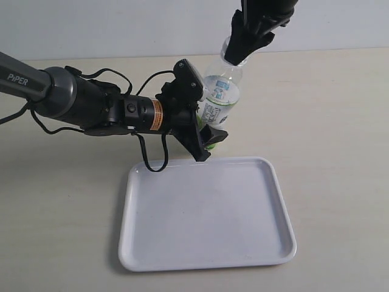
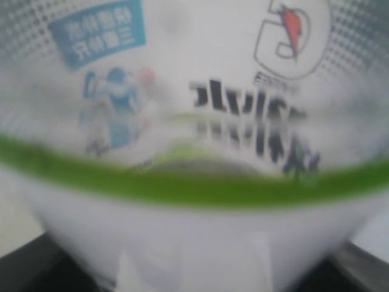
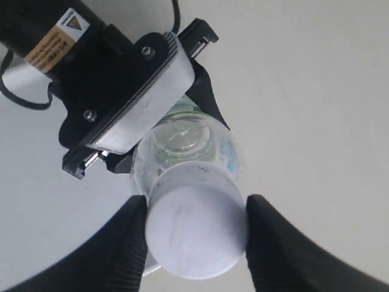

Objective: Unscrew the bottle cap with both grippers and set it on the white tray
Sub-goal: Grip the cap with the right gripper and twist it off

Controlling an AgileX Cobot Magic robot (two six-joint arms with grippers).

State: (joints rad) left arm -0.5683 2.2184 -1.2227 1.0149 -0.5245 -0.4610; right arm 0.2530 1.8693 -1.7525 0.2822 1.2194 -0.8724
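The bottle (image 1: 222, 91) hangs tilted above the table just beyond the white tray (image 1: 206, 213). My left gripper (image 1: 205, 117) is shut on the bottle's lower labelled body. In the left wrist view the blurred label of the bottle (image 2: 194, 121) fills the picture, with dark fingers (image 2: 27, 271) at the corners. My right gripper (image 1: 238, 52) comes down from above and hides the cap in the exterior view. The right wrist view shows the white bottle cap (image 3: 196, 222) squeezed between the two black fingers of the right gripper (image 3: 196, 234), both touching its sides.
Beige tabletop surrounds the tray on all sides. The left arm (image 1: 91, 106) with its orange band and looping cables reaches in from the left, just above the tray's far left corner. A part of the tray (image 3: 36, 201) shows under the bottle in the right wrist view.
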